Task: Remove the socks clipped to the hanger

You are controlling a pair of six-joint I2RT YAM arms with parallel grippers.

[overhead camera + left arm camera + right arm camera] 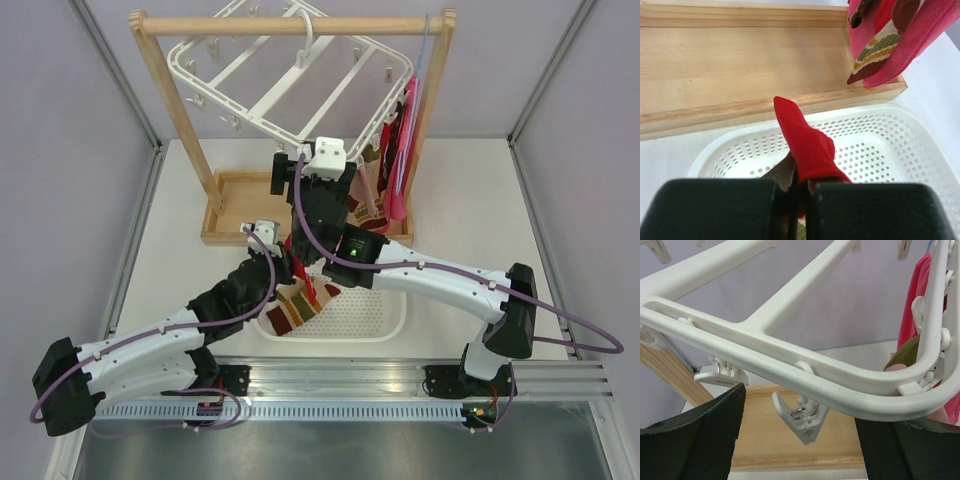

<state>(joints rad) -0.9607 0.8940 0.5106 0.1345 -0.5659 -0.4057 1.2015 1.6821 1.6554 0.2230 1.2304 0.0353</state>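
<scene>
Logged left gripper (800, 187) clenched on a red sock (807, 145), held above the white basket (850, 111) at the near side of the table, just near of the wooden rack (290, 25) base. Noted a striped sock (290, 305) over the basket's left part in the overhead view; cannot tell whether lying there or pinched along with the red one. Logged right gripper (800, 435) released, fingers spread wide, raised under the near corner of the hanger (790, 360), with one empty clip (802, 417) dangling between them and nothing gripped. Found the socks (385, 175) to be cleared bunched on the hanger's right side, an olive-toed sock (902, 352) closest, beside the right finger and against the pink-red cloth (917, 300). Judged step in hand: dropping the red sock, then reaching for the next. To do well: open left over the basket's middle, not its rim; shift right toward the olive toe, take sock fabric low beneath its clip, avoid the cloth, and pull down and nearward steadily so the tilted frame swings little. Edges: frame bar close above the right fingers, rack post at right, left arm close beside the right forearm. Open room: near and left of the hanger, over the basket.
</scene>
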